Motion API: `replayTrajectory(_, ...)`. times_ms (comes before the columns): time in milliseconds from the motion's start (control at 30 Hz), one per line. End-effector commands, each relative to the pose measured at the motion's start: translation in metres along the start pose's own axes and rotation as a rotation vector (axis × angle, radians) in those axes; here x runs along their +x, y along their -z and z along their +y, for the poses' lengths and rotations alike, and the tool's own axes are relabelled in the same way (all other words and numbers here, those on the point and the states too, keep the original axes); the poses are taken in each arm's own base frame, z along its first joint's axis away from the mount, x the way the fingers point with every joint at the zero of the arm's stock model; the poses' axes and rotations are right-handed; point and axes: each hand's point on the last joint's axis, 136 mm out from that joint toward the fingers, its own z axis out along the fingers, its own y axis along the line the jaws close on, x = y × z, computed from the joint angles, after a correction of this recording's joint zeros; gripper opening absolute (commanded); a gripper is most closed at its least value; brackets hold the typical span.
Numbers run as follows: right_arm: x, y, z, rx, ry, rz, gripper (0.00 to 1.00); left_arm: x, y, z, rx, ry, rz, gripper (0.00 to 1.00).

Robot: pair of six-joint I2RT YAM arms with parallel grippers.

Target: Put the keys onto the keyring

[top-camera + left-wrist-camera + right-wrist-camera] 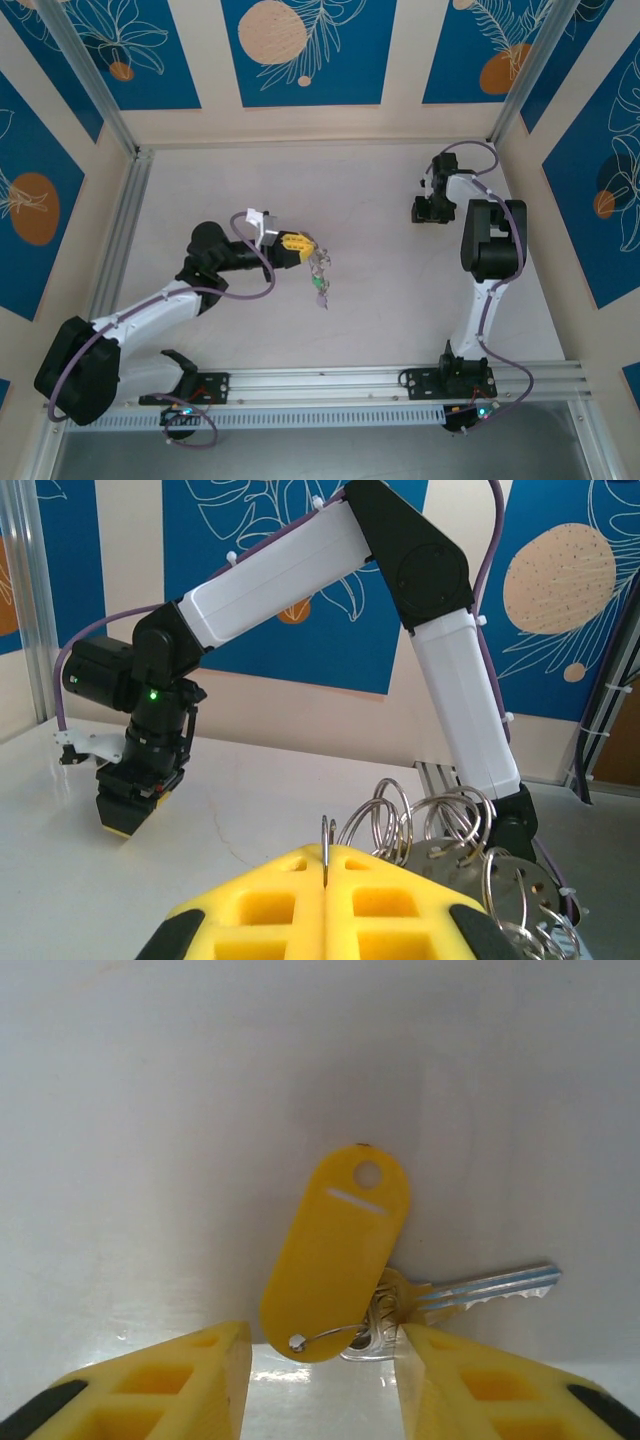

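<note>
Bright, even light; soft shadows; table (pixel 150 1110) sheen; right pincer (pixel 322 1365) soft-focus.

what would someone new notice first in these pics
The bright yellow tag stands out first, lying on the white table with a silver key sticking out from its lower end, framed by the open right gripper. Next comes the left gripper near mid-table, shut on a thin wire of the keyring, whose shiny rings bunch just beyond its yellow fingers.
</note>
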Motion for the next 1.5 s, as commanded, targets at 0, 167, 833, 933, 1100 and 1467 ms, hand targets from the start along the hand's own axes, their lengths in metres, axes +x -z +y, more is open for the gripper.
replayTrajectory(0,0.004,-0.011,-0.002,0.04,0.031,0.042,0.35,-0.021,0.006,-0.009,0.025,-0.063,-0.06,0.0)
replayTrajectory(167,0.003,-0.012,-0.004,0.083,0.056,0.046,0.29,-0.022,0.007,-0.009,0.024,-0.059,-0.065,0.0)
replayTrajectory(833,0.011,0.029,0.062,-0.04,0.151,-0.031,0.0,-0.028,0.009,-0.012,0.027,-0.045,-0.082,0.0)
replayTrajectory(933,0.018,0.054,0.074,-0.102,0.144,-0.079,0.0,-0.029,0.01,-0.011,0.014,-0.037,-0.083,0.0)
replayTrajectory(1100,0.01,0.089,0.064,-0.167,0.059,-0.163,0.03,-0.025,0.011,-0.006,-0.023,-0.015,-0.078,0.0)
replayTrajectory(1467,-0.006,0.09,0.108,-0.313,0.12,-0.177,0.0,-0.021,0.014,-0.006,-0.044,-0.006,-0.067,0.0)
